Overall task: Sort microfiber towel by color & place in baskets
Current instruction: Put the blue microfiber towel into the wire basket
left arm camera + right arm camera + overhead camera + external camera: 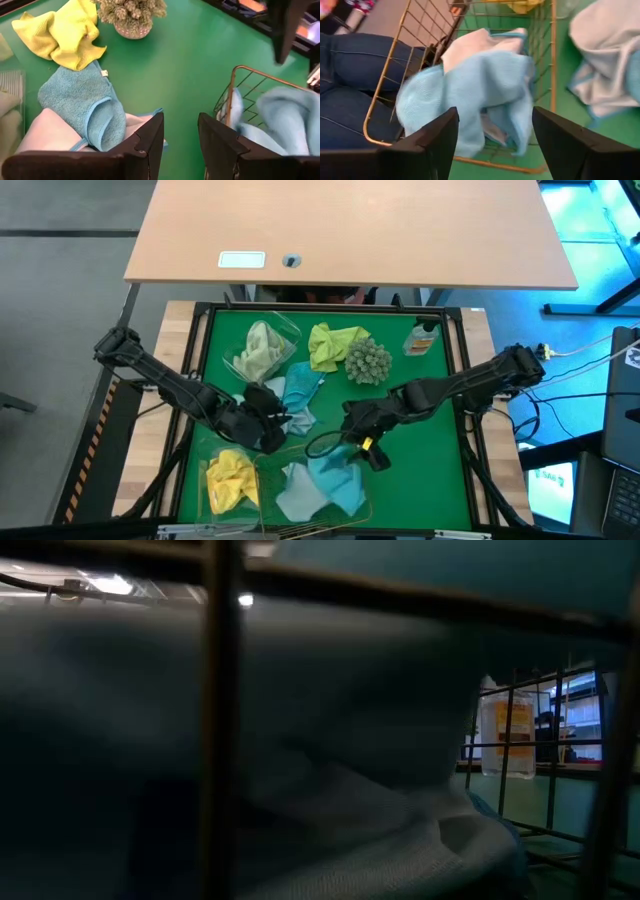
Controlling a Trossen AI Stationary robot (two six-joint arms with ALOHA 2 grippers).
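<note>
Light blue towels (480,90) lie bunched in the gold wire basket (312,480) at the table's near edge. My right gripper (495,135) hangs open above them, with nothing between its fingers. My left gripper (180,140) stands open over the green mat, just beyond the basket's far edge. Close to it on the mat lies a heap of blue towels (82,107). A bright yellow towel (230,480) fills a clear tub at the near left. A pale yellow-green towel (262,350) fills another tub at the far left. One more yellow towel (333,345) lies loose on the mat.
A spiky grey-green ball (368,362) sits mid-mat beside the loose yellow towel, and a small bottle (422,338) stands at the far right. A person's legs (350,75) show beyond the table's near edge. The mat's right half (430,460) is mostly bare.
</note>
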